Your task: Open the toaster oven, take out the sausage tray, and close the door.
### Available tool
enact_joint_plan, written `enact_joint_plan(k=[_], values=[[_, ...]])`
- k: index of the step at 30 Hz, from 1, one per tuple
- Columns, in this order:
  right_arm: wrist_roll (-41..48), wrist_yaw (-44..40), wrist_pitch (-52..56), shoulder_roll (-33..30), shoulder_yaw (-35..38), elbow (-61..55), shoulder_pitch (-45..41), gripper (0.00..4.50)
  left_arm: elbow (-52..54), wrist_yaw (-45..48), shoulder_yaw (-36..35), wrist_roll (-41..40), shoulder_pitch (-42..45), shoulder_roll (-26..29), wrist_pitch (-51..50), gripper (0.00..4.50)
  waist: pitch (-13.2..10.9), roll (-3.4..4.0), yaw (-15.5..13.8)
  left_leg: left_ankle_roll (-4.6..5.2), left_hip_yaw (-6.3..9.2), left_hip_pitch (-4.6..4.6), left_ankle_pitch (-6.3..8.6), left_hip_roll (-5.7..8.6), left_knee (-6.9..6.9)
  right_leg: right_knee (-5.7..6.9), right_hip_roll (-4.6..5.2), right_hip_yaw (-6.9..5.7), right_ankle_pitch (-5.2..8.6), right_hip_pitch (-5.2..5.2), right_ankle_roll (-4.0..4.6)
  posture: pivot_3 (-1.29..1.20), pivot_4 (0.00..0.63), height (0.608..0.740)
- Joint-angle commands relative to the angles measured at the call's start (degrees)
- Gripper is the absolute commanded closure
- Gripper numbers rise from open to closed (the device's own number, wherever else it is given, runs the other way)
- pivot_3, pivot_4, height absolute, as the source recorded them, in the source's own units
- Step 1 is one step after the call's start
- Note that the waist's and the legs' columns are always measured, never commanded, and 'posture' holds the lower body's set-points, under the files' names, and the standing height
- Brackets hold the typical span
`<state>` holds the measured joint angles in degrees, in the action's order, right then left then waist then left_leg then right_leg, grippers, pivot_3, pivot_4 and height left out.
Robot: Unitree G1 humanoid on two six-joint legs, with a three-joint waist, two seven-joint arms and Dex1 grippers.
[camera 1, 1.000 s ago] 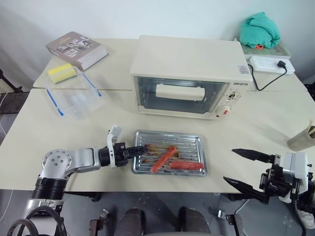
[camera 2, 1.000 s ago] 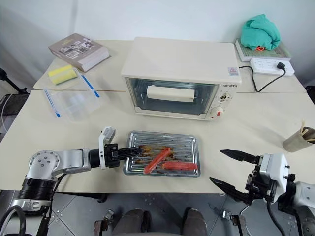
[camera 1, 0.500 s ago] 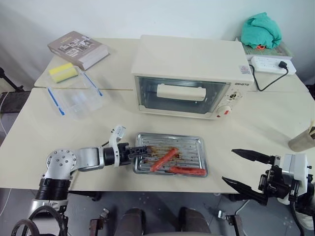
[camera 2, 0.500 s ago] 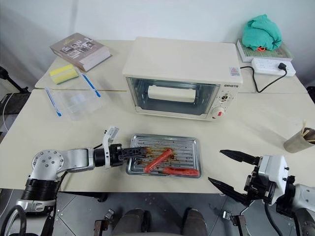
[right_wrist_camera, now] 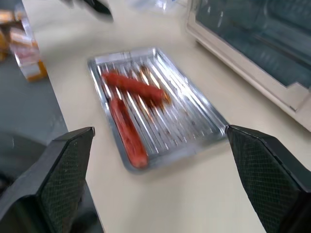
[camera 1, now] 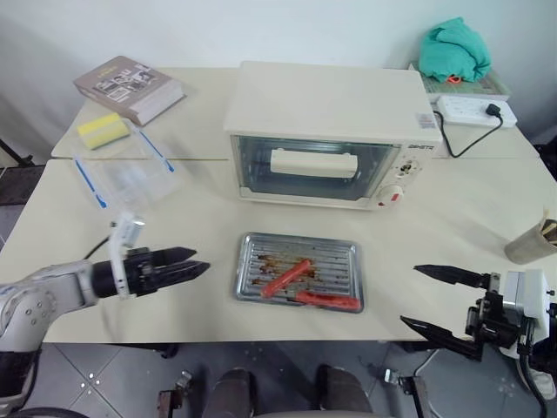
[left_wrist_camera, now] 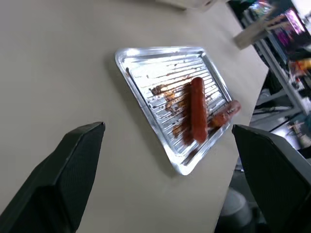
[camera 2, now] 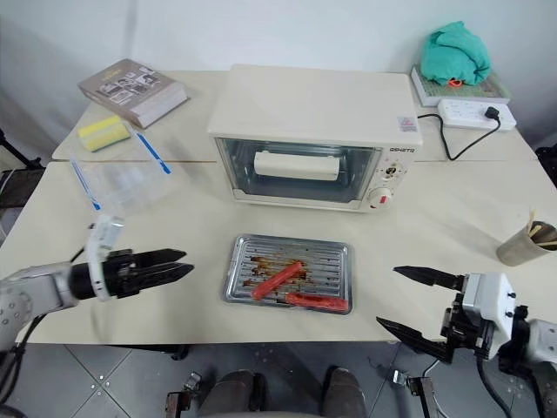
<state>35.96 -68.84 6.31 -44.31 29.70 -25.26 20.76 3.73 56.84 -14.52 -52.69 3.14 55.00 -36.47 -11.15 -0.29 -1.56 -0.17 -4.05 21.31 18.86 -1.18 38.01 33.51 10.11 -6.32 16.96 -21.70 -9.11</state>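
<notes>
Left tool (camera 1: 193, 264) gapes, clear of sausage tray's (camera 1: 298, 283) left edge.

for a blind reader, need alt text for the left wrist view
A silvery ribbed sausage tray holding two red sausages lies on a cream table, beyond the open left tool, which touches nothing.

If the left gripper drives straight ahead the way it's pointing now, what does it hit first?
Most likely the sausage tray. The open left gripper points across the table toward the tray's near short edge, with bare tabletop between them. It hovers a little above the surface, so it might pass just over the rim.
</notes>
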Motion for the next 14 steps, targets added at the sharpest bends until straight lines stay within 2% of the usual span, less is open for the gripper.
enact_joint_plan(k=[1,4,7,14], values=[[4.51,-2.41,0.84,-0.79,1.67,0.99,-1.16,0.00,-4.00,10.81,-4.30,9.46,-2.42,-0.13,17.68,0.04,0.00,-0.01,-0.05,0.01,0.00,0.02,0.02,0.00,0.02,0.01,0.00,-0.01,0.00,0.00,0.00,0.00,0.150,0.740],[8.17,-4.73,3.66,-1.87,1.16,1.42,-2.48,0.00,-6.93,16.51,-5.67,15.17,-5.50,-0.09,27.62,0.04,0.00,-0.01,0.15,0.04,-0.04,0.01,0.12,-0.06,0.02,0.00,0.00,-0.03,-0.01,0.00,-0.01,0.00,0.150,0.740],[4.69,-7.10,-0.68,-1.45,-0.70,2.58,-3.91,0.00,-8.04,17.65,-9.12,16.28,-6.54,-3.13,34.82,0.04,0.01,-0.02,0.17,0.03,-0.12,0.00,0.20,-0.17,0.03,0.02,0.00,-0.32,-0.01,0.00,-0.02,0.00,0.150,0.740],[0.69,-9.22,-6.24,-0.33,-3.01,7.84,-6.56,0.00,-4.74,13.49,-10.61,19.28,-9.54,-6.47,36.53,0.04,0.01,-0.03,0.17,0.03,-0.19,-0.08,0.25,-0.27,0.12,0.19,0.00,-0.50,-0.03,0.01,-0.05,0.00,0.150,0.740]])
